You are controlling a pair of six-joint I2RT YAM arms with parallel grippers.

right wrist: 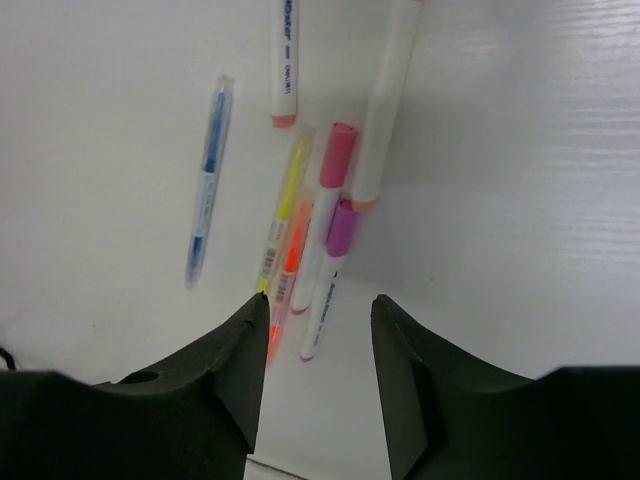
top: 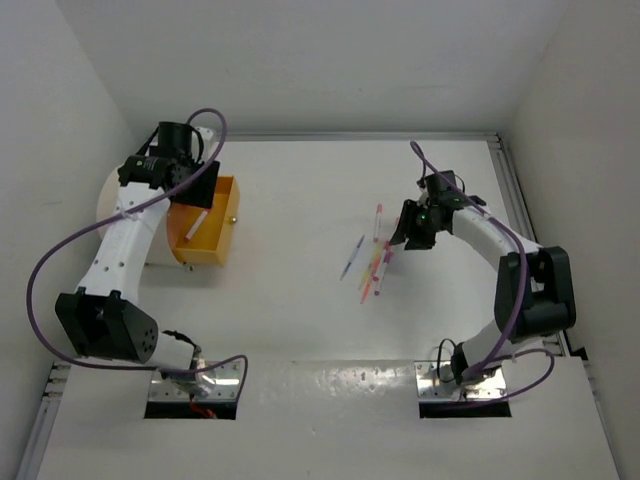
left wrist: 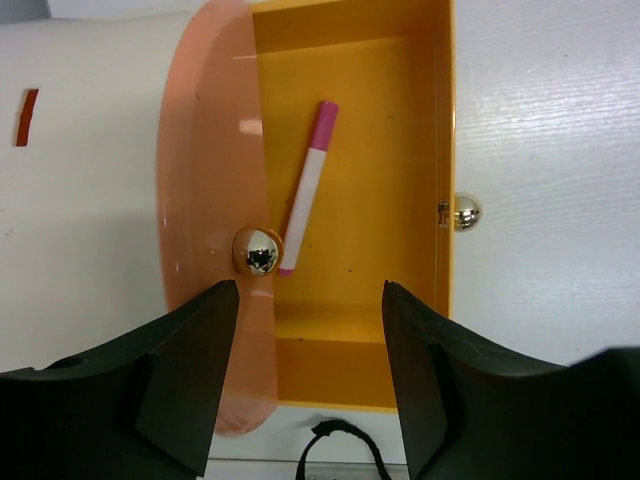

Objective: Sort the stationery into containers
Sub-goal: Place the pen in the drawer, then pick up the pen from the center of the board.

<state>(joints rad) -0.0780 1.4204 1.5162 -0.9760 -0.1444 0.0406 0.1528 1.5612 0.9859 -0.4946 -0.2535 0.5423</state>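
**One pen binned, seven loose**

Lower frame, I see my left claw [left wrist: 310, 330] parted and empty. Beyond it, at centre, the orange bin [left wrist: 380, 150] holds one pink-white pen [left wrist: 308, 187]. My right claw [right wrist: 318, 340] is parted and empty too, with seven loose pens [right wrist: 325, 215] at mid-frame beyond it.

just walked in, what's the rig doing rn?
Pen sorting, partway through. The left pincer hangs open and empty over the orange bin, where one pink-white pen lies. The right pincer is open, low over the loose pens on the table, gripping none. Several wait there, a blue pen among them.
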